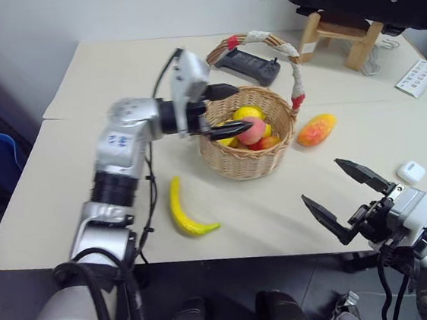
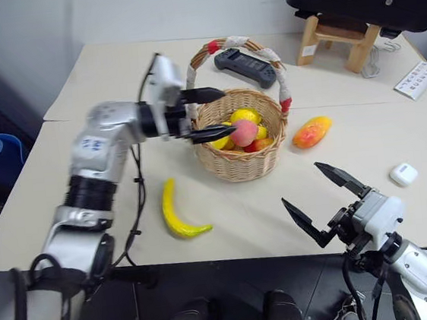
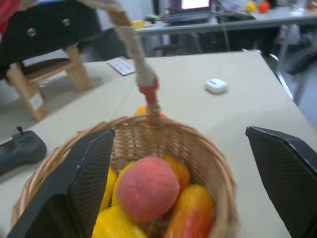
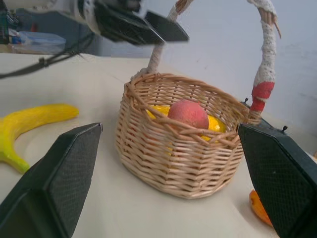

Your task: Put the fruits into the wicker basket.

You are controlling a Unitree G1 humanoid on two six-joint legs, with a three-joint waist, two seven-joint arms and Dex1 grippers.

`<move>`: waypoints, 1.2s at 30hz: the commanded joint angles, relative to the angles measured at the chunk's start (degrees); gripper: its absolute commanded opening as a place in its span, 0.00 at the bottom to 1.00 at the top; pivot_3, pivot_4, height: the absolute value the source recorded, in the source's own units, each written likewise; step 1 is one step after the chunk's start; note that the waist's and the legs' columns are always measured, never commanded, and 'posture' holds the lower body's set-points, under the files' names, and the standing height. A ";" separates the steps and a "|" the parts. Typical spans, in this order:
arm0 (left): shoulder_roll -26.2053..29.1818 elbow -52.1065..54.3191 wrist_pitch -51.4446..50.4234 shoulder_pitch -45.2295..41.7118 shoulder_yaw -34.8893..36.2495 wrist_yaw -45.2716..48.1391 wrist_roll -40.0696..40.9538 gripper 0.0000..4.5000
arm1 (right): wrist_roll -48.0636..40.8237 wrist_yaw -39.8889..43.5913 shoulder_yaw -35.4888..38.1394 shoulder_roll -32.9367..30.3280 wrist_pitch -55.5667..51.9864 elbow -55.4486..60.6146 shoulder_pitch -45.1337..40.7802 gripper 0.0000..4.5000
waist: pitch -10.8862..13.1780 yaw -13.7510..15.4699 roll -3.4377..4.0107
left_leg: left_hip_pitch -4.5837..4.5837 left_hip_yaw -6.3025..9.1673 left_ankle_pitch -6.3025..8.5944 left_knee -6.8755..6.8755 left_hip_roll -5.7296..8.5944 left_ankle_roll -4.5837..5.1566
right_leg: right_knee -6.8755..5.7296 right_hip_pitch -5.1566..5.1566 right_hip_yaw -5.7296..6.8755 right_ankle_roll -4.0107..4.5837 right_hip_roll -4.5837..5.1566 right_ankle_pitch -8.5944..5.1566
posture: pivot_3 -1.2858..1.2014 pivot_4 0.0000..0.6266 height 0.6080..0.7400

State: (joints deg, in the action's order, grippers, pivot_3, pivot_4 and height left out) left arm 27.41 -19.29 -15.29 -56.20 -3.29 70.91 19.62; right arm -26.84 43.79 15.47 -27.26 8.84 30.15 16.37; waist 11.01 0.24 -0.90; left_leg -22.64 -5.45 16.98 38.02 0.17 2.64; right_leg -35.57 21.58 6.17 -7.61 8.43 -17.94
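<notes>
Nearest us, our right gripper (image 1: 347, 198) waited, fingers wide, empty. Our left gripper (image 1: 225, 113) stood spread above the wicker basket (image 1: 249, 161), apparently releasing the peach (image 1: 252, 131) onto the fruits inside. Banana (image 1: 184, 209) and mango (image 1: 316, 129) lay outside on the table (image 1: 98, 80).

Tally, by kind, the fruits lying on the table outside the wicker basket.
Banana: 1
Mango: 1
Total: 2
</notes>
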 commanded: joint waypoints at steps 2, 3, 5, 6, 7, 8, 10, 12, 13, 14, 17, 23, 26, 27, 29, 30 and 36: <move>10.70 0.53 1.22 5.63 8.17 10.63 6.28 0.99 | -3.48 4.88 0.34 -3.65 -0.17 -0.35 -1.03 1.00 | 0.03 -0.40 0.03 | 0.08 0.03 0.02 -0.03 -0.05 -0.03 | -0.06 -0.02 0.02 0.05 -0.03 -0.03 | 0.52 0.24 1.00; 13.27 -0.90 -0.45 6.30 8.80 11.15 6.19 0.99 | -3.72 5.76 0.19 -4.41 -0.30 -0.63 -1.22 1.00 | 0.04 -0.35 0.04 | 0.07 0.11 0.02 0.00 -0.06 -0.04 | -0.08 -0.04 0.07 0.06 -0.04 -0.03 | 0.52 0.24 1.00; 21.55 -7.42 3.24 11.22 9.20 15.69 2.58 0.99 | -4.22 8.16 -0.65 -6.24 -0.88 -1.04 -2.02 1.00 | 0.04 -0.29 0.02 | 0.06 0.14 0.02 0.03 -0.02 -0.02 | -0.06 -0.10 0.09 0.05 0.00 -0.03 | 0.52 0.24 1.00; 24.90 -10.86 5.40 13.58 9.68 16.92 1.30 0.99 | -4.59 8.96 -1.03 -6.85 -1.37 -1.09 -2.52 1.00 | 0.02 -0.48 0.08 | 0.10 0.08 0.06 0.03 -0.01 0.03 | -0.03 -0.12 0.05 0.05 0.01 -0.03 | 0.52 0.24 1.00; 27.04 -13.52 7.44 15.28 10.20 17.56 0.72 0.99 | -4.93 9.42 -1.32 -7.21 -1.79 -1.13 -2.81 1.00 | 0.02 -0.45 0.11 | 0.18 0.02 0.09 -0.01 0.03 0.05 | -0.04 -0.13 0.02 0.05 0.05 -0.03 | 0.52 0.24 1.00; 28.79 -16.12 10.19 16.98 10.75 18.01 0.08 0.99 | -5.04 9.93 -1.70 -7.66 -2.24 -1.01 -2.86 1.00 | 0.02 -0.44 0.10 | 0.26 -0.02 0.18 -0.05 0.01 0.02 | -0.07 -0.14 0.05 0.05 0.05 -0.03 | 0.52 0.24 1.00; 30.74 -21.12 17.01 19.77 12.03 18.52 -0.89 0.99 | -4.48 9.80 -2.16 -7.95 -3.07 -0.71 -2.78 1.00 | 0.03 -0.11 0.09 | 0.25 0.02 0.25 -0.04 -0.04 0.01 | -0.14 -0.09 0.09 0.05 0.07 -0.03 | 0.52 0.24 1.00; 31.50 -24.31 23.84 21.64 12.31 19.17 -1.88 0.99 | -3.59 9.28 -2.94 -7.70 -3.59 -0.36 -2.69 1.00 | 0.01 0.60 0.03 | 0.21 0.13 0.34 0.02 -0.02 0.03 | -0.17 -0.09 0.13 0.02 0.15 -0.02 | 0.52 0.24 1.00; 31.47 -25.10 25.66 21.81 12.27 19.42 -2.04 0.99 | -3.26 9.16 -3.34 -7.66 -3.75 -0.20 -2.66 1.00 | 0.00 0.96 -0.02 | 0.19 0.13 0.38 0.05 -0.02 0.05 | -0.16 -0.09 0.12 0.02 0.15 -0.01 | 0.52 0.24 1.00; 31.04 -24.65 26.36 21.68 11.99 19.89 -1.82 0.99 | -3.06 9.14 -3.78 -7.70 -3.99 -0.03 -2.63 1.00 | 0.00 1.16 -0.04 | 0.16 0.13 0.40 0.07 -0.02 0.04 | -0.08 -0.09 0.12 0.02 0.20 -0.01 | 0.52 0.24 1.00; 28.56 -17.56 25.86 20.78 9.48 21.10 0.47 0.99 | -3.14 9.08 -4.59 -8.09 -4.98 0.33 -2.78 1.00 | 0.00 1.35 -0.04 | 0.07 0.15 0.43 0.07 0.03 0.04 | -0.01 -0.09 0.05 0.02 0.28 -0.01 | 0.52 0.24 1.00; 24.58 8.99 19.19 16.26 -5.76 21.59 4.65 0.99 | -3.40 8.63 -5.15 -9.01 -7.69 0.46 -5.38 1.00 | -0.01 1.07 -0.04 | 0.02 0.14 0.41 0.11 0.05 0.05 | -0.03 -0.11 -0.06 -0.03 0.23 0.03 | 0.52 0.24 1.00; 26.80 13.28 23.44 13.42 -15.96 21.59 1.73 0.99 | -3.32 8.66 -5.15 -9.59 -8.75 -0.11 -7.13 1.00 | -0.02 0.07 0.01 | 0.17 -0.09 0.39 0.05 0.00 0.04 | -0.07 -0.10 -0.01 -0.04 0.08 0.02 | 0.52 0.24 1.00; 27.34 13.47 24.71 12.10 -19.02 21.59 0.71 0.99 | -3.30 8.55 -4.88 -9.81 -9.14 -0.59 -7.86 1.00 | -0.01 -0.38 0.03 | 0.22 -0.11 0.39 0.02 -0.02 0.03 | -0.07 -0.10 -0.01 -0.04 0.05 0.02 | 0.52 0.24 1.00; 28.01 13.02 26.32 9.51 -24.22 21.59 -0.26 0.99 | -3.21 8.40 -4.24 -10.09 -9.55 -1.47 -9.01 1.00 | -0.01 -0.58 0.04 | 0.26 -0.13 0.38 0.00 -0.06 0.02 | -0.11 -0.08 0.01 -0.03 -0.01 0.02 | 0.52 0.24 1.00; 28.34 12.36 26.67 8.11 -26.94 21.59 -1.33 0.99 | -3.30 8.50 -3.98 -10.22 -9.60 -1.67 -9.14 1.00 | -0.01 -0.47 0.04 | 0.26 -0.15 0.38 0.00 -0.07 0.02 | -0.08 -0.07 0.02 -0.01 -0.03 0.01 | 0.52 0.24 1.00; 25.57 3.47 33.80 2.96 -36.65 21.51 -9.93 0.99 | -2.86 7.31 -3.56 -9.70 -9.80 -0.02 -7.21 1.00 | 0.00 0.44 0.04 | 0.16 -0.13 0.37 0.13 0.00 0.13 | 0.00 -0.08 0.00 -0.01 0.04 0.01 | 0.52 0.24 1.00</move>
State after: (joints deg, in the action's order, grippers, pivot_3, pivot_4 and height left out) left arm 54.60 -13.91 16.06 -52.45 -39.47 86.09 12.58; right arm -29.57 51.67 10.53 -37.32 -1.42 27.89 8.43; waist 11.01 0.69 -0.86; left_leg -22.48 -5.58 17.34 38.18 0.19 2.80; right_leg -35.57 21.49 6.17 -7.62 8.49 -17.94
